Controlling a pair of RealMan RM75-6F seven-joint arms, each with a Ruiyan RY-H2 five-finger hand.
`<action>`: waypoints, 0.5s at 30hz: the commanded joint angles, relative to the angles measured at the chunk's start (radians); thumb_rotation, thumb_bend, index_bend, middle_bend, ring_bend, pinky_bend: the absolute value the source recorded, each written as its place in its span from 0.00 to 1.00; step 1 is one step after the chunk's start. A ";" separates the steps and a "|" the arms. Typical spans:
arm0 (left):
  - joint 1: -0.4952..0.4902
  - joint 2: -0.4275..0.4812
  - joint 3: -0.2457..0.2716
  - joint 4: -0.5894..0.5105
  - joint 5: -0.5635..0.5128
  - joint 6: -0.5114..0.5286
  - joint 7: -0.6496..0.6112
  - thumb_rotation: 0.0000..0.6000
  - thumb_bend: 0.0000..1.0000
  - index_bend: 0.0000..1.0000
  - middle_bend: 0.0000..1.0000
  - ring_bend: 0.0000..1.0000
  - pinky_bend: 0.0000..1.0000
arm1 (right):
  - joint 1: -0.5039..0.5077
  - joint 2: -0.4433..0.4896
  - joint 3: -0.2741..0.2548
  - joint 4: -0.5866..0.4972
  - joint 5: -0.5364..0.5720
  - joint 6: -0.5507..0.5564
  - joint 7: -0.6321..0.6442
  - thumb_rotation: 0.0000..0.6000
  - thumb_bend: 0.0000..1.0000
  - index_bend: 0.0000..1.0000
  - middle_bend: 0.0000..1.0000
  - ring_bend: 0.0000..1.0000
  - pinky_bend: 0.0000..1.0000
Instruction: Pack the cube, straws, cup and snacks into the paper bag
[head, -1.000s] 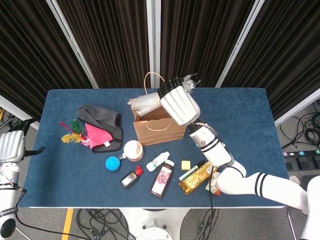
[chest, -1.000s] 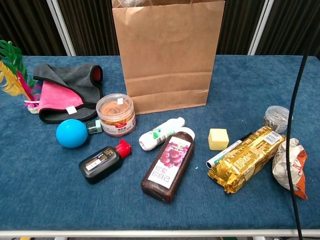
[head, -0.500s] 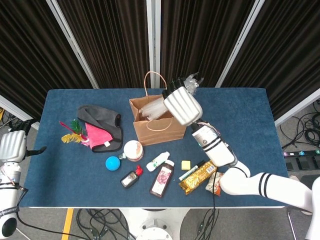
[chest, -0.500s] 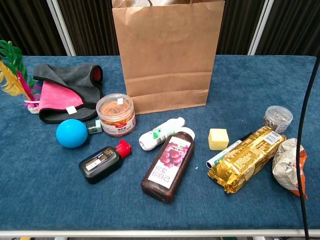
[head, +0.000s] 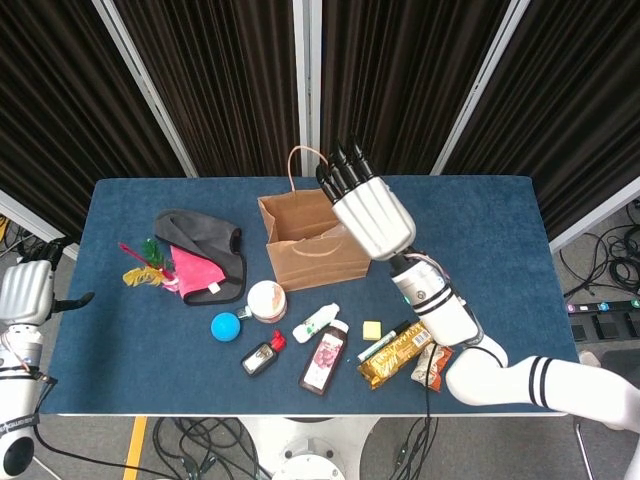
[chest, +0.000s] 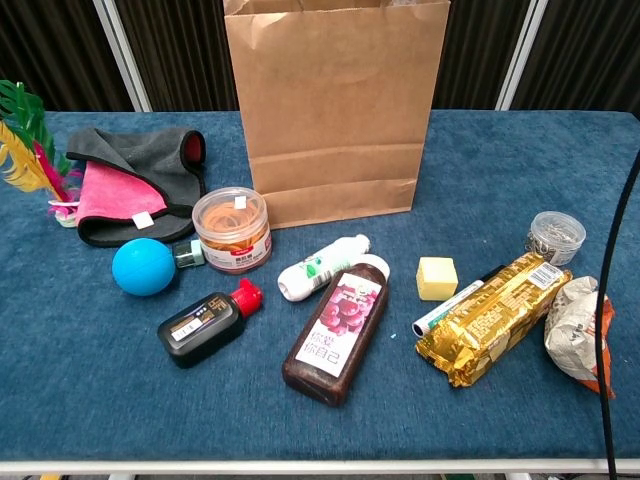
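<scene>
The brown paper bag (head: 305, 250) stands open at the table's middle; in the chest view its front (chest: 335, 110) fills the top. My right hand (head: 368, 208) hovers over the bag's right rim, fingers straight and apart, holding nothing. No straws show; the bag's inside is mostly hidden. The yellow cube (head: 372, 330) (chest: 436, 277) lies in front of the bag. A gold snack pack (head: 396, 352) (chest: 493, 318) and a crumpled snack bag (head: 433, 366) (chest: 575, 325) lie to its right. The clear cup (chest: 555, 236) sits behind them. My left hand (head: 22, 292) hangs off the table's left edge.
A grey and pink cloth (head: 205, 255), feathers (head: 140, 265), a blue ball (head: 225, 325), a round tub (head: 266, 300), a black ink bottle (head: 262, 355), a white bottle (head: 316, 322), a dark sauce bottle (head: 323, 358) and a pen (head: 378, 343) lie left and in front of the bag.
The straw bundle my right hand held over the bag has dropped out of sight into it. The hand has let go, straightened its fingers and shifted slightly right.
</scene>
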 joint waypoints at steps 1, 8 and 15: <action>0.002 0.004 0.000 -0.007 0.002 0.003 0.000 1.00 0.04 0.26 0.33 0.28 0.33 | -0.036 0.046 0.012 -0.048 -0.024 0.053 0.041 1.00 0.00 0.17 0.23 0.07 0.11; -0.001 0.002 0.003 -0.012 0.005 -0.003 -0.003 1.00 0.04 0.26 0.33 0.28 0.33 | -0.246 0.202 -0.014 -0.270 0.187 0.121 0.248 1.00 0.00 0.18 0.23 0.13 0.17; -0.006 -0.013 0.014 0.007 0.026 -0.011 -0.020 1.00 0.04 0.26 0.33 0.28 0.33 | -0.408 0.215 -0.147 -0.216 0.306 0.047 0.481 1.00 0.00 0.18 0.23 0.13 0.18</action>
